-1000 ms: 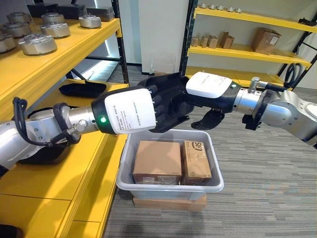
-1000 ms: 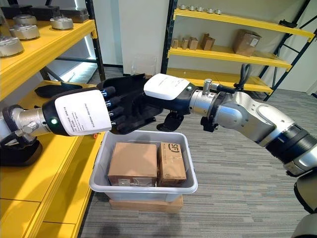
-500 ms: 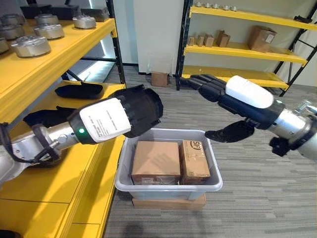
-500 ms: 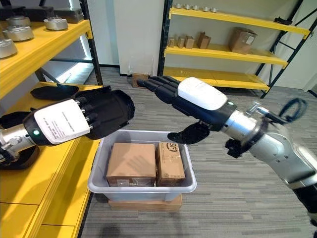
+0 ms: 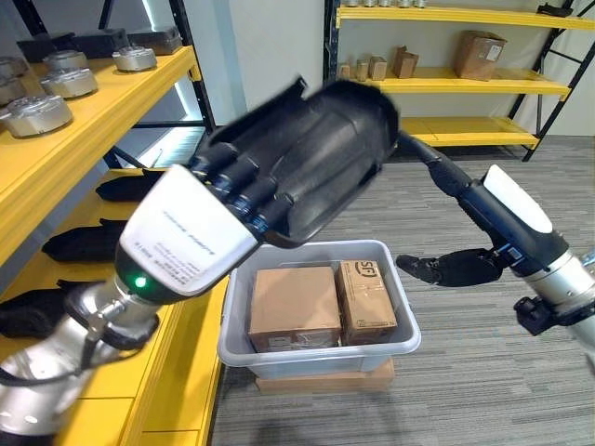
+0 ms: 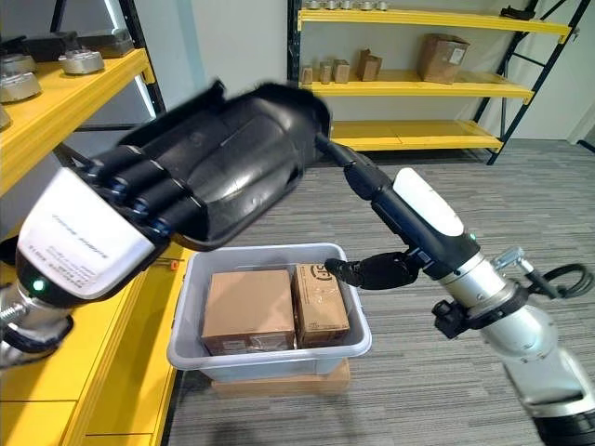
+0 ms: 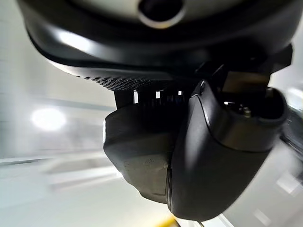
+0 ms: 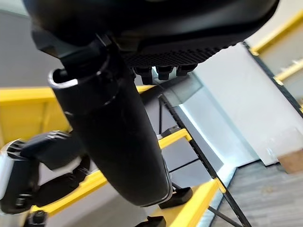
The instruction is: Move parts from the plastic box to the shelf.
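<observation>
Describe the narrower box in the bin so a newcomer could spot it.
On the grey floor beside the yellow shelf stands a grey plastic box. Two cardboard boxes lie inside; the narrower box is on the robot's right, printed on top, unlike its wider plain neighbour.

Grey carpet floor [image 5: 483, 390], a pale wall pillar [image 5: 270, 46] and yellow shelving [image 5: 446, 84] along the far side.

Both eye views look down from the robot's head, slightly apart, and share the grey plastic box [image 5: 319, 346] of brown cardboard cartons [image 6: 247, 309] on the striped grey carpet floor [image 5: 483, 390], beside the yellow metal shelf [image 6: 65, 102]. Each wrist view sits very close behind its own dark robot hand, facing along it.
</observation>
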Robot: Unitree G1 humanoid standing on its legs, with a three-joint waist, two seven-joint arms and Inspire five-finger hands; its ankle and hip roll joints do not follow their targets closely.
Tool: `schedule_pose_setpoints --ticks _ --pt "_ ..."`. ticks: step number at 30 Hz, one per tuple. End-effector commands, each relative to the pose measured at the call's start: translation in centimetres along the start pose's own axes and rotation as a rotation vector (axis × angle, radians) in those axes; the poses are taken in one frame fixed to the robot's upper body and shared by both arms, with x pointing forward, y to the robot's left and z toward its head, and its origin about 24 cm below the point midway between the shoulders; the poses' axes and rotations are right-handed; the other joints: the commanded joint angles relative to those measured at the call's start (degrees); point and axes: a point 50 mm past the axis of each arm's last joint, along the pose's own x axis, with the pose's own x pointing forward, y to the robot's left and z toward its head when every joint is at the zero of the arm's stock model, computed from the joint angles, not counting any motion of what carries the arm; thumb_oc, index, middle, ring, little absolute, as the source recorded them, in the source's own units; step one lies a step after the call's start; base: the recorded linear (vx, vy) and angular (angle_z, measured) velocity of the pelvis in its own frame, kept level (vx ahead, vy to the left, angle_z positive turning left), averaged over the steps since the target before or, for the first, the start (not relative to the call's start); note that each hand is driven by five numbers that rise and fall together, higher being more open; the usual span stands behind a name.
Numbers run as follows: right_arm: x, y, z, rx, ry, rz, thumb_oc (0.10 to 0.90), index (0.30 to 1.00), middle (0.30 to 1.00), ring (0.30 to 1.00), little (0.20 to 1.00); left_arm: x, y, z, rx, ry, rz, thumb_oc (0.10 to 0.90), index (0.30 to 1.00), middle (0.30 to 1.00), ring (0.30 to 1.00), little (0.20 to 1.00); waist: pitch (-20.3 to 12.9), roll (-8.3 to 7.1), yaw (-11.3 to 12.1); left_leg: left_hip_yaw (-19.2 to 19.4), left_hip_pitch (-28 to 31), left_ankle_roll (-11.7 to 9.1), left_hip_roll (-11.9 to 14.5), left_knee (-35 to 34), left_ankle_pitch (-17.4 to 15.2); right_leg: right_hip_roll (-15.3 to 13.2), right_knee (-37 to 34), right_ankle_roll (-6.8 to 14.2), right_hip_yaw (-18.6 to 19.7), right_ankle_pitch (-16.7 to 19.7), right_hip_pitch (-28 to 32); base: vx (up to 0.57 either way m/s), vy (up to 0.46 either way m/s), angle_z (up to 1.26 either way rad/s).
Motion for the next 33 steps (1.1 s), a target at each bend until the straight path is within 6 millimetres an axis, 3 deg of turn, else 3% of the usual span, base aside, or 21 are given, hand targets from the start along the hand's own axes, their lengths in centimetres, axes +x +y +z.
schedule_pose_setpoints --ticks 1,3,5,6,8,16,19,24,27,29,30,31,32,33 --pt "1.2 -2.6 2.4 -0.096 -0.144 -0.143 0.9 1.0 1.0 1.0 1.0 2.0 2.4 -2.6 -0.015 0.097 0.163 0.4 0.3 0.3 0.3 0.3 -2.0 -2.88 -0.5 -0.15 2.77 1.46 -0.22 -0.51 -4.83 -0.58 3.06 0.59 0.81 -5.43 1.21 -0.02 -0.062 0.03" --pt "0.9 -1.8 1.8 -0.046 -0.119 -0.189 0.9 1.0 1.0 1.0 1.0 0.7 1.4 -1.2 -0.304 0.264 0.18 0.4 0.3 0.3 0.3 0.3 -1.41 -2.86 -0.09 -0.61 2.32 1.79 -0.45 -0.51 -4.57 -0.62 3.0 0.22 0.38 -5.46 1.25 -0.02 -0.064 0.04" --pt "0.8 -1.4 1.7 -0.021 -0.111 -0.202 0.9 1.0 1.0 1.0 1.0 0.1 1.1 -1.1 -0.403 0.331 0.164 0.4 0.3 0.3 0.3 0.3 -1.26 -2.73 0.09 -0.79 2.17 1.92 -0.44 -0.51 -4.49 -0.63 3.06 0.11 0.18 -5.51 1.26 -0.02 -0.04 0.14" --pt "0.6 -0.8 1.3 0.018 -0.094 -0.216 0.9 1.0 1.0 1.0 1.0 -0.8 1.1 -0.7 -0.599 0.422 0.18 0.4 0.3 0.3 0.3 0.3 -0.87 -2.55 0.54 -0.99 1.98 2.08 -0.54 -0.51 -4.28 -0.65 3.09 -0.04 -0.17 -5.43 1.29 -0.03 -0.047 0.15" --pt "0.4 -0.4 1.0 0.041 -0.073 -0.221 0.9 1.0 1.0 1.0 1.0 -1.8 0.9 -0.6 -0.764 0.509 0.173 0.4 0.3 0.3 0.3 0.3 -0.43 -2.33 0.87 -1.19 1.78 2.17 -0.55 -0.49 -4.04 -0.67 3.21 -0.16 -0.45 -5.41 1.26 -0.03 -0.046 0.06" --pt "-0.8 1.0 0.1 0.091 0.001 -0.211 0.9 1.0 1.0 1.0 1.0 -6.0 0.3 -0.5 -1.144 0.724 0.045 0.4 0.3 0.3 0.3 0.3 1.83 -0.67 2.23 -2.54 1.88 2.02 -0.24 -0.19 -3.22 -0.38 3.83 -0.89 -2.13 -6.48 2.59 -0.01 -0.051 0.1" --pt "-1.0 2.0 0.0 0.12 0.018 -0.171 0.9 1.0 1.0 1.0 1.0 -8.7 -0.8 1.0 -1.358 0.894 0.006 0.4 0.3 0.3 0.3 0.3 5.68 0.76 3.35 -4.16 1.55 2.01 0.71 0.71 -1.84 0.08 9.75 -2.04 -3.78 -9.4 1.47 -0.1 -0.099 0.19" --pt "1.0 2.2 0.8 0.14 -0.077 -0.125 0.9 1.0 1.0 1.0 1.0 -8.9 -0.4 0.9 -1.336 0.901 0.002 0.4 0.3 0.3 0.3 0.3 9.32 2.15 5.33 -5.78 -2.08 1.26 2.71 1.94 1.11 0.94 16.27 -3.61 -4.76 -12.06 -4.21 -0.18 -0.106 0.11" --pt "3.3 2.5 1.6 0.164 -0.175 -0.118 0.9 1.0 1.0 1.0 1.0 -8.5 -0.4 0.8 -1.341 0.892 0.047 0.4 0.3 0.3 0.3 0.3 11.12 3.1 7.66 -8.41 -7.33 -1.57 3.52 1.63 8.49 1.7 16.39 -4.84 -6.9 -12.62 -7.77 -0.25 -0.106 0.12" --pt "4.2 2.7 1.8 0.162 -0.198 -0.119 0.9 1.0 1.0 1.0 1.0 -8.0 -0.4 0.4 -1.317 0.871 0.076 0.4 0.3 0.3 0.3 0.3 11.44 2.91 8.98 -9.22 -9.62 -2.61 2.95 0.83 13.38 1.02 15.55 -4.81 -8.53 -12.15 -8.82 -0.19 -0.059 0.37" --pt "4.2 2.7 1.9 0.168 -0.204 -0.119 0.9 1.0 1.0 1.0 1.0 -7.9 -0.4 0.2 -1.304 0.867 0.088 0.4 0.3 0.3 0.3 0.3 11.45 2.3 9.16 -8.02 -10.81 -2.5 2.43 1.44 13.88 0.51 14.69 -4.87 -9.45 -11.9 -8.98 -0.2 -0.147 0.51" --pt "4.4 2.7 2.3 0.155 -0.221 -0.112 0.9 1.0 1.0 1.0 1.0 -7.6 -0.6 0.0 -1.307 0.858 0.097 0.4 0.3 0.3 0.3 0.3 11.23 1.75 9.08 -5.35 -11.42 -1.72 2.29 3.69 12.64 0.29 13.62 -5.21 -10.39 -11.38 -9.63 -0.15 -0.253 1.17" --pt "4.3 2.8 2.1 0.165 -0.208 -0.114 0.9 1.0 1.0 1.0 1.0 -7.2 -0.6 -0.1 -1.296 0.835 0.099 0.4 0.3 0.3 0.3 0.3 10.15 1.12 8.65 -3.11 -11.39 -0.84 1.46 7.79 7.79 0.01 12.71 -4.95 -11.1 -11.78 -10.26 -0.16 -0.31 2.02" --pt "4.2 3.0 2.1 0.164 -0.203 -0.113 0.9 1.0 1.0 1.0 1.0 -6.8 -0.9 -0.3 -1.283 0.822 0.1 0.4 0.3 0.3 0.3 0.3 9.34 1.02 7.42 1.69 -10.12 0.64 1.6 13.55 2.33 -0.3 11.84 -5.72 -13.8 -11.39 -10.12 -0.09 -0.274 1.99"
